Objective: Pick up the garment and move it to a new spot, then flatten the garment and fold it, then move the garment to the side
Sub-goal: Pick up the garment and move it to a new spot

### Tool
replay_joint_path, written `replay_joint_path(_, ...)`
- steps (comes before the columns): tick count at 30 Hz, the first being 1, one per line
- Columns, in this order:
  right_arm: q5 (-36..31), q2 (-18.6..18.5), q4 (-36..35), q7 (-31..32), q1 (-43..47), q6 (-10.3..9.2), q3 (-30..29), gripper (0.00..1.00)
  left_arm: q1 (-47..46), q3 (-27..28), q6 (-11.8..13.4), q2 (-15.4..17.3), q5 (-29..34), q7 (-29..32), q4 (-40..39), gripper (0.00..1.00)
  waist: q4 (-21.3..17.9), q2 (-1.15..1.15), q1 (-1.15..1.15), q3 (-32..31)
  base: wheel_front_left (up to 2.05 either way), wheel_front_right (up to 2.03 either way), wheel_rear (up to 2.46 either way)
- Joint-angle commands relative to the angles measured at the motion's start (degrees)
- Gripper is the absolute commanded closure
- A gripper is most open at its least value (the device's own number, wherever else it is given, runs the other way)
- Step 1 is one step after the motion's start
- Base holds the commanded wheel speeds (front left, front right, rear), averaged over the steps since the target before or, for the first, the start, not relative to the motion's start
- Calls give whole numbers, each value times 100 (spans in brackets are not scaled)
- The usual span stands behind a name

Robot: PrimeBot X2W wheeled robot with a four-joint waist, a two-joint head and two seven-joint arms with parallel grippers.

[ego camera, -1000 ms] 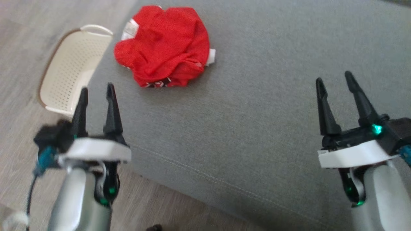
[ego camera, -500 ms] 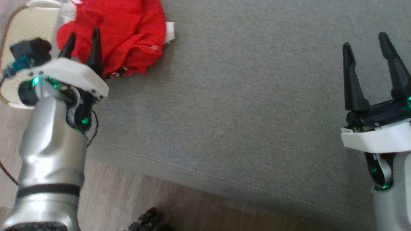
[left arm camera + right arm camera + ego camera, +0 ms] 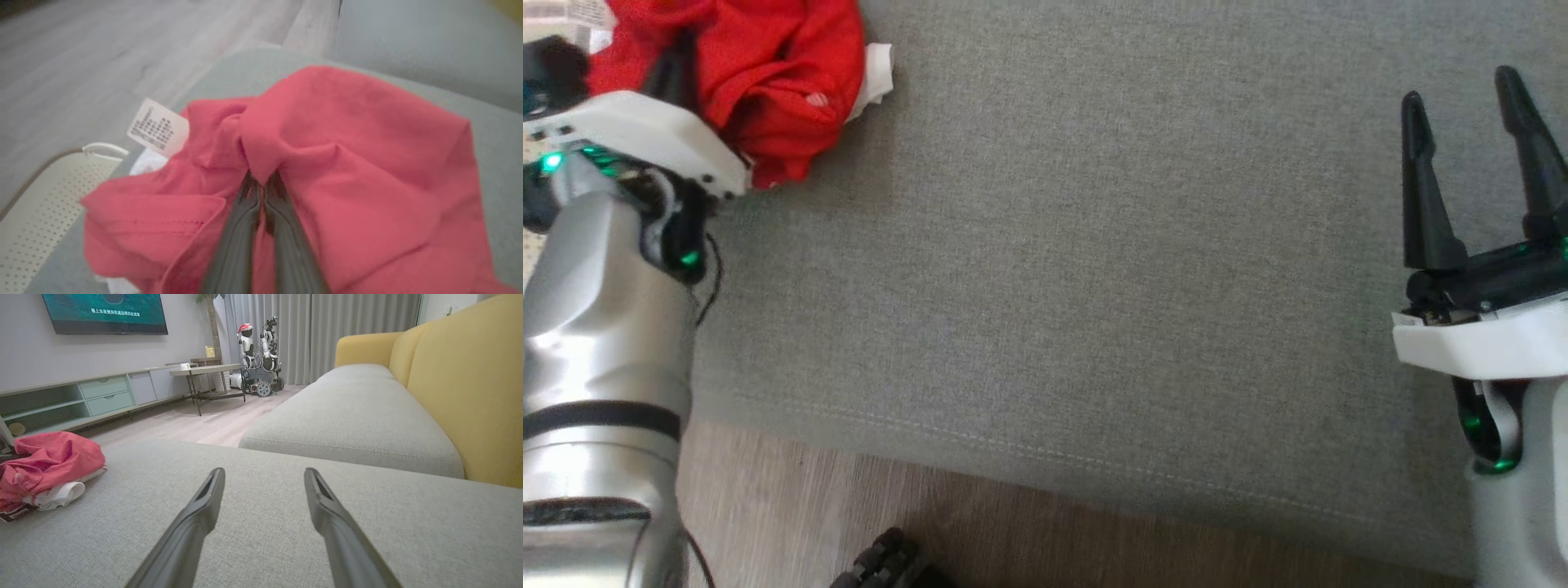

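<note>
A crumpled red garment (image 3: 768, 65) with white trim lies at the far left of the grey sofa cushion (image 3: 1094, 245). In the left wrist view the same garment (image 3: 347, 171) bunches up around my left gripper (image 3: 263, 181), whose two fingers are pressed together on a fold of red cloth. From the head, that left gripper (image 3: 678, 61) is buried in the fabric. My right gripper (image 3: 1462, 90) hovers open over bare cushion at the far right, nothing between its fingers. The right wrist view has the garment (image 3: 49, 461) far off to its left.
A perforated cream basket (image 3: 32, 212) sits on the wooden floor just past the cushion's left end. Wood floor (image 3: 1013, 539) runs along the cushion's near edge. A yellow sofa back (image 3: 461, 375), a TV unit and a parked robot lie beyond.
The head camera has swung, so the whole scene shifted. My left arm reached forward into the red garment and its fingers closed on a fold. The right gripper stays open.
</note>
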Motion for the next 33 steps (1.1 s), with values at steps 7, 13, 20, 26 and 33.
replay_joint_path(7,-29,211,140,-270,-11,36,134,0,-291,552,55,636,-97,-764,-676,100,-34,0,-1,-572,0,0,0)
replay_joint_path(13,53,424,454,-467,52,36,167,0,-105,651,87,805,17,-789,-1525,100,-136,0,-1,-1143,0,0,0)
replay_joint_path(20,148,611,704,-651,95,36,221,0,189,470,310,1009,326,-646,-2635,100,-429,0,-1,-1546,0,0,0)
replay_joint_path(26,213,729,750,-758,48,36,228,0,493,-88,565,1119,953,-117,-3644,100,-909,0,-1,-1592,0,0,0)
replay_joint_path(33,280,810,662,-832,-72,36,259,0,635,-979,628,978,1685,373,-4153,100,-1551,0,-1,-1407,0,0,0)
